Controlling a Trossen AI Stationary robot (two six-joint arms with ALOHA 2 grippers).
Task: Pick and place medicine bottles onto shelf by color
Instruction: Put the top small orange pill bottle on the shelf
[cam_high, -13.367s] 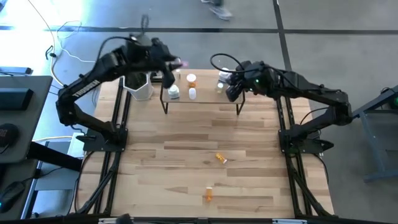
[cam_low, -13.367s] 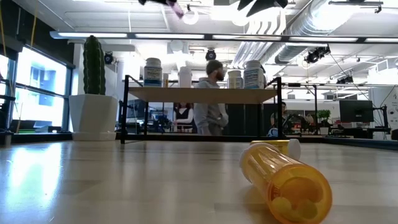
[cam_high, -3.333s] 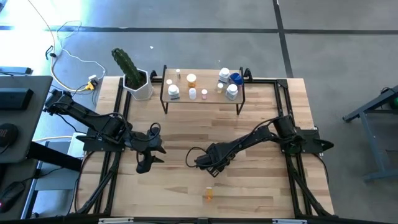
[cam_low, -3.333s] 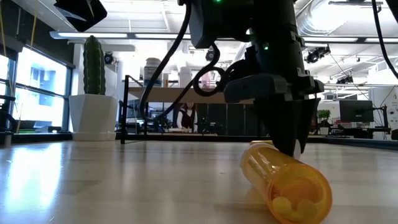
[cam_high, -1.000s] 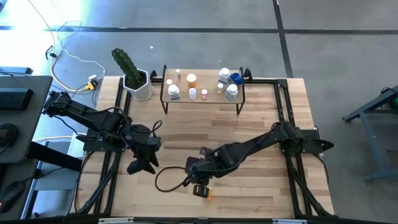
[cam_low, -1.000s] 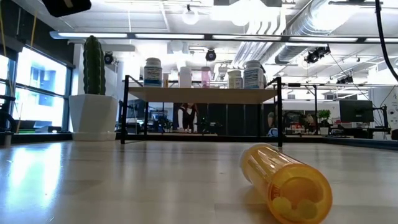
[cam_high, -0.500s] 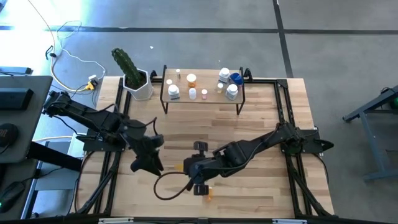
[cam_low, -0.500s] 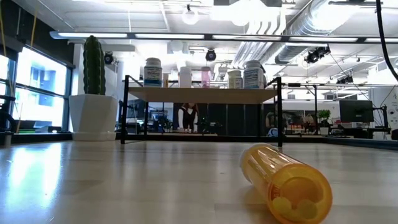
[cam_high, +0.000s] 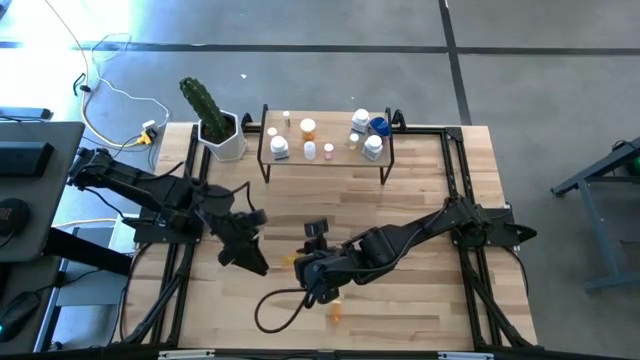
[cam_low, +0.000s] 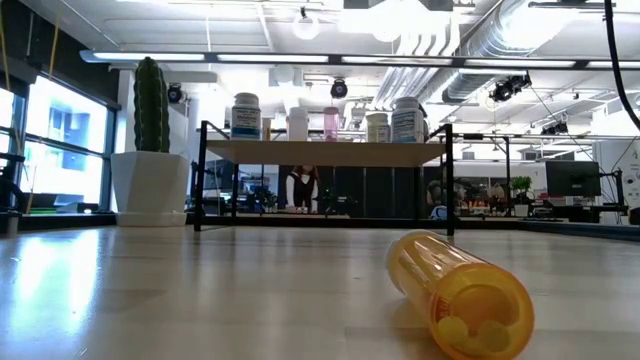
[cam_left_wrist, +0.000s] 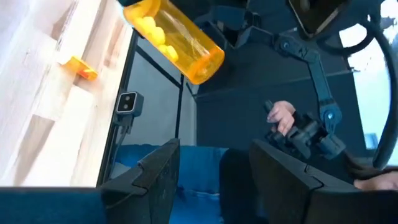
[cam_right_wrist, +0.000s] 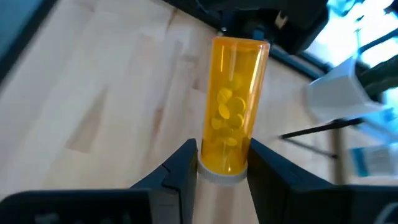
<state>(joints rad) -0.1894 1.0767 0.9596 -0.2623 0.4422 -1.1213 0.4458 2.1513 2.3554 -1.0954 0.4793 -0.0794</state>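
Two orange bottles remain off the shelf, and one has just left the wood. The right gripper, which seconds ago stood over a bottle lying near the middle of the table, now hangs above the boards at about eight o'clock from the table's centre. Its fingers are closed on the cap end of the orange bottle, and the pill-filled body sticks out ahead of them, clear of the table.

Over the last second the left gripper has moved only a little and sits just beside its partner, at that gripper's nine o'clock. Its fingers stand partly open and hold nothing. Its own camera sees the lifted bottle in the air straight ahead.

The second orange bottle has not moved. It lies on its side near the table's six o'clock edge, just at five o'clock of the right gripper, and fills the foreground of the low view.

At twelve o'clock the shelf already carries the sorted stock: white bottles and a pink one on its left half, another orange one toward the back, and the blue jar with more white ones at its right end. The cactus pot stands off the shelf's left end.

With one bottle aloft and the grippers drawn close, a handover looks likely, the orange spot being on the left arm's side. After that, only the bottle at six o'clock would be left to shelve.
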